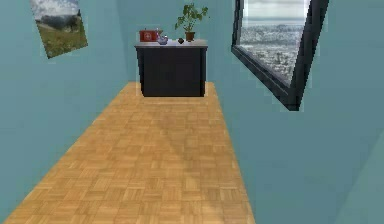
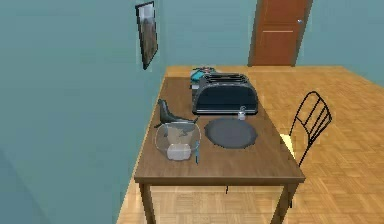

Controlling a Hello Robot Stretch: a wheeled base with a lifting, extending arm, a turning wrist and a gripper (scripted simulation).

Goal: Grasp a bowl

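Note:
A clear, greyish glass bowl [image 2: 178, 141] stands on the wooden table [image 2: 220, 168] in the arm side view, near the table's left front part. Something pale lies inside it. Just behind the bowl a dark grey curved thing [image 2: 167, 111] rests on the tabletop. To the bowl's right lies a dark round plate [image 2: 231, 132].
A black toaster [image 2: 224, 95] stands farther back on the table, with a small teal thing [image 2: 201, 73] behind it. A black wire chair [image 2: 310, 125] is at the table's right. In the forward view, a wood-floored corridor leads to a black cabinet [image 1: 172, 68] bearing a potted plant [image 1: 190, 20].

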